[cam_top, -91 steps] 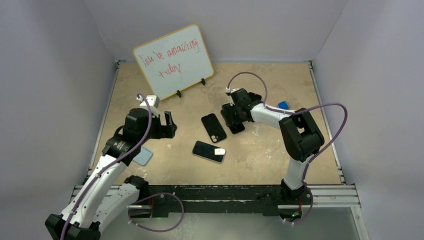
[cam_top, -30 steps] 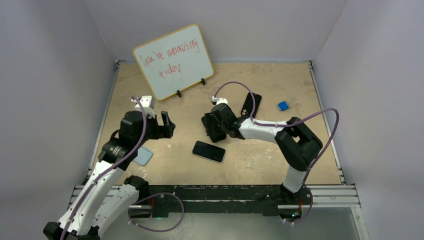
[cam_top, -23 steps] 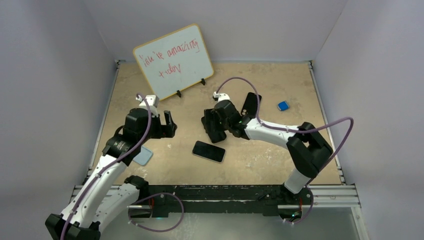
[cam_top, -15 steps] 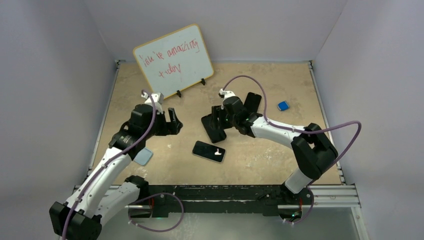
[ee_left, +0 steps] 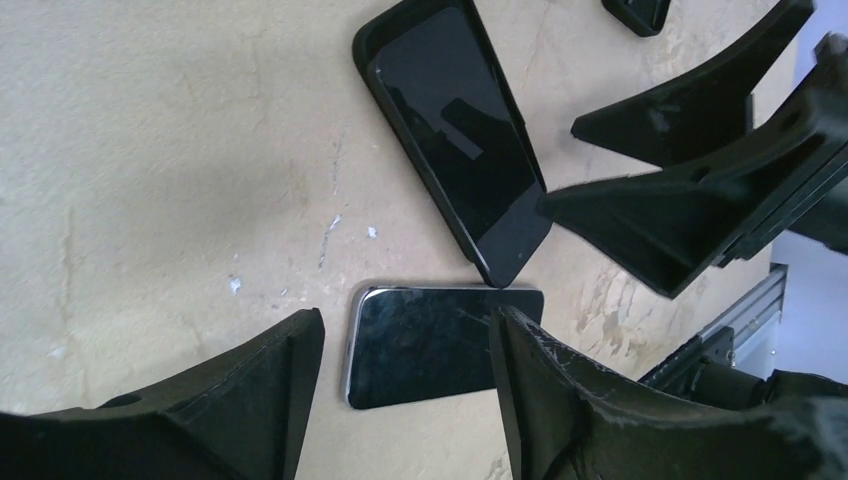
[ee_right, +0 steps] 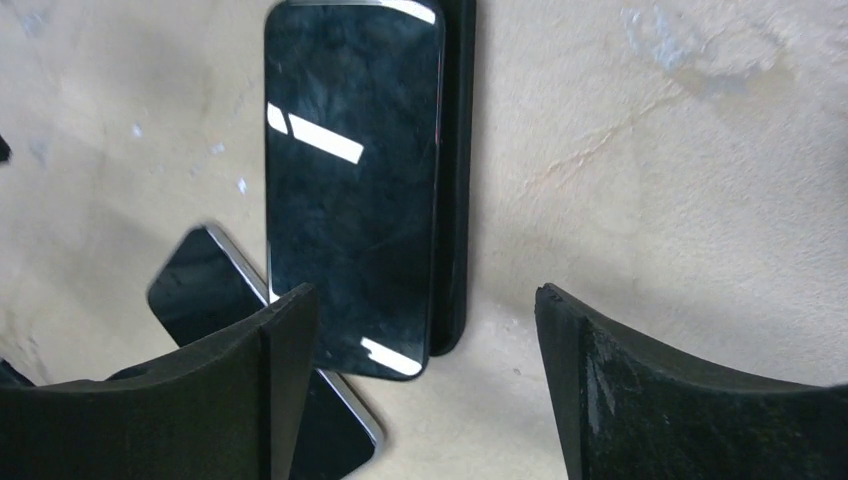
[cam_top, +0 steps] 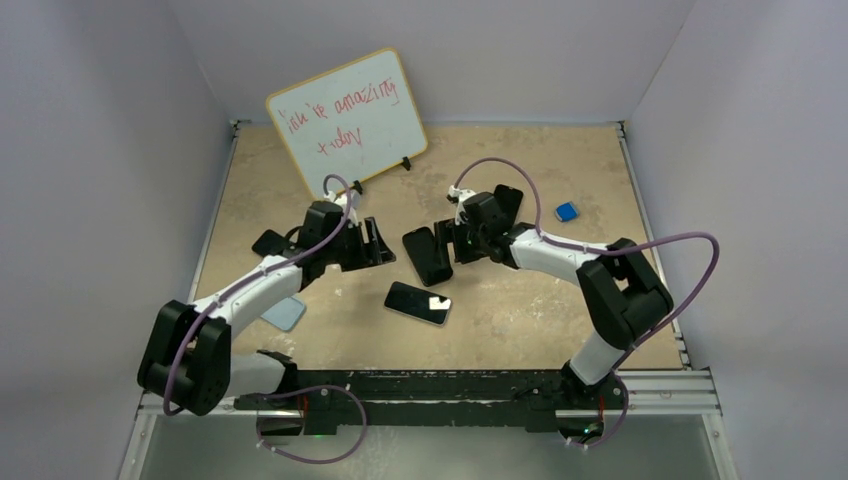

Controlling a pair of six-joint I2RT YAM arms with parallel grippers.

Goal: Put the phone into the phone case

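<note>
A black phone (cam_top: 428, 256) lies screen up on a black phone case (ee_right: 456, 180) at the table's middle. The case's rim shows along one long side, and I cannot tell if the phone is seated. It also shows in the left wrist view (ee_left: 455, 140) and the right wrist view (ee_right: 350, 190). A second phone with a silver edge (cam_top: 418, 302) lies flat just in front of it. My left gripper (cam_top: 378, 243) is open and empty to the left of the cased phone, behind and left of the silver phone (ee_left: 430, 345). My right gripper (cam_top: 452, 240) is open and empty at its right.
A whiteboard (cam_top: 348, 122) stands at the back left. Another dark phone or case (cam_top: 507, 203) lies behind the right arm. A small blue object (cam_top: 567, 211) lies at the back right. A light blue flat piece (cam_top: 284, 313) lies near the left arm.
My right gripper let go of the black phone and case, which now lie flat, and drew back to the right. My left arm reached forward and right towards the phones.
</note>
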